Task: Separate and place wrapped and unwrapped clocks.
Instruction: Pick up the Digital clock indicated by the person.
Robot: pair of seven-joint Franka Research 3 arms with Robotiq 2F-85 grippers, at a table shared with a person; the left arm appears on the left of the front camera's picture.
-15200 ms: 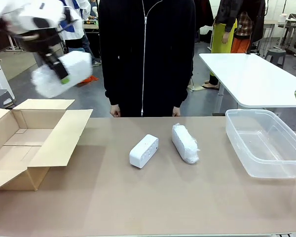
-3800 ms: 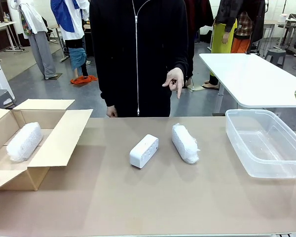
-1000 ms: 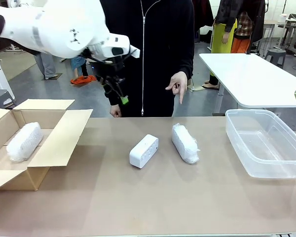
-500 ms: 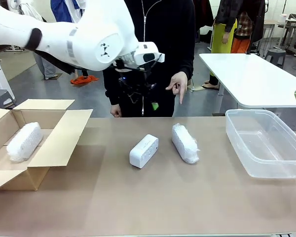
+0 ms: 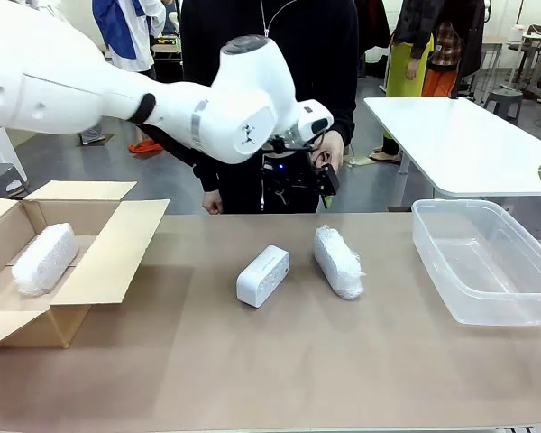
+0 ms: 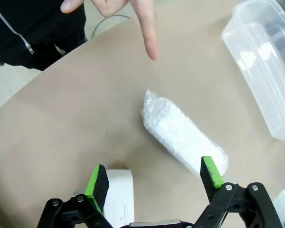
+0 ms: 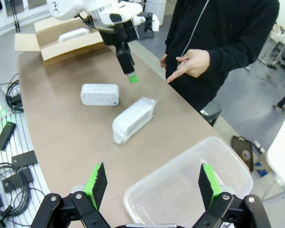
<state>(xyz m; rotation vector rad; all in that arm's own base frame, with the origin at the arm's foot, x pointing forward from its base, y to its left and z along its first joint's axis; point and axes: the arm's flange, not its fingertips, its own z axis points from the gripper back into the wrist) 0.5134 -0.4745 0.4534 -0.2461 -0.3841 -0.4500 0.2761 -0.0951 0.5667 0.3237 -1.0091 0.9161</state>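
One bubble-wrapped clock [image 5: 338, 262] lies mid-table, and the bare white clock [image 5: 262, 275] lies just to its left. A second wrapped clock [image 5: 43, 257] rests inside the cardboard box [image 5: 108, 257]. My left gripper [image 5: 326, 191] hangs open in the air behind and above the mid-table wrapped clock [image 6: 183, 135], which sits between its green pads [image 6: 97, 180] in the left wrist view. The bare clock [image 6: 118, 197] is at that view's lower left. My right gripper [image 7: 151, 183] is open and empty, high above the table, looking down on the wrapped clock [image 7: 133, 118] and the bare clock [image 7: 99, 94].
A clear plastic bin [image 5: 487, 262] stands at the right, under my right gripper [image 7: 190, 185]. The person stands at the far edge, one hand [image 5: 329, 153] pointing a finger [image 6: 145, 28] down at the wrapped clock. The open box [image 7: 61, 40] occupies the left end.
My left arm has swung rightward from above the box side to over the wrapped clock mid-table. The wrapped clock it held is now in the box; the two mid-table clocks have not moved. The person's hand is now pointing.
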